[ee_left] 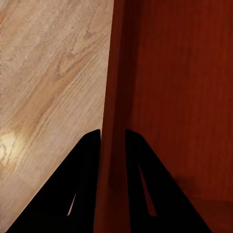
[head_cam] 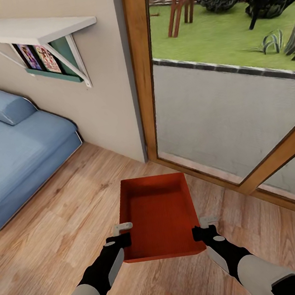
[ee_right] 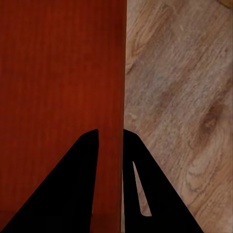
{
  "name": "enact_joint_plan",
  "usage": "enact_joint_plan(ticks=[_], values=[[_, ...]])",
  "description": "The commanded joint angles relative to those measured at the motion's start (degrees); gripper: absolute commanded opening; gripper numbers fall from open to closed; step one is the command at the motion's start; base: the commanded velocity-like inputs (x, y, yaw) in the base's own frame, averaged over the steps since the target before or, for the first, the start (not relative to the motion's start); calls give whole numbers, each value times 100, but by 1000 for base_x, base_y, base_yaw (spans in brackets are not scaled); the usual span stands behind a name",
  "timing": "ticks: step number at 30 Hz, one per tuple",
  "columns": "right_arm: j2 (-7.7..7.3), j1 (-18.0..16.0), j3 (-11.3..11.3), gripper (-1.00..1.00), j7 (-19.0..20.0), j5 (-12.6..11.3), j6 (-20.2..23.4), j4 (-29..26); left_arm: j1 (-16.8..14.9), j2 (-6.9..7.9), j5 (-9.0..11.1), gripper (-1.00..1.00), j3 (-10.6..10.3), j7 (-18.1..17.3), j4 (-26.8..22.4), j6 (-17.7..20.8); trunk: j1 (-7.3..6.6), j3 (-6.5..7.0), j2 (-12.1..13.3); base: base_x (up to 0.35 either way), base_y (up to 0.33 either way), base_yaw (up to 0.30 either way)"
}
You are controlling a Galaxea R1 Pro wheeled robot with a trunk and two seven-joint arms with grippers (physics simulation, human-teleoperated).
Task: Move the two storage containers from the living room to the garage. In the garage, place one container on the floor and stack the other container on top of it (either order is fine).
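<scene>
One storage container (head_cam: 158,214) was carried above the wood floor (head_cam: 51,228) by the sofa (head_cam: 16,153), left claw (head_cam: 124,233) and right claw (head_cam: 204,226) each pinching a side wall; garage and stacking remained undone.

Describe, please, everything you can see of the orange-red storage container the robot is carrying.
The storage container is a plain orange-red rectangular bin, topless and empty, with slightly tapered walls and a matte, unmarked surface. It is held level above the light wood-plank floor, long axis pointing away from the robot. The left pincer clamps its left side wall and the right pincer its right wall, each with one finger inside and one outside. Nothing else touches it.
</scene>
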Motion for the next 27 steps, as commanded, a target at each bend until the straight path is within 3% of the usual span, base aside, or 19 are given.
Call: enact_joint_plan(ticks=[1, 11, 27], values=[[0, -5, -117, -100, -110, -2, -123, -15, 0, 5, 4, -100, 26, 108, 4, 47, -22, 15, 37, 0, 0, 0], [1, -5, -98, -100, -124, 24, -104, -31, 0, 9, 6, -100, 28, 118, 4, 47, -241, 197, 439, 0, 0, -8], [12, -5, -102, -100, -335, 18, -89, -24, 0, 10, 11, -100, 26, 115, 4, 47, -593, 600, 1080, 0, 0, -137]])
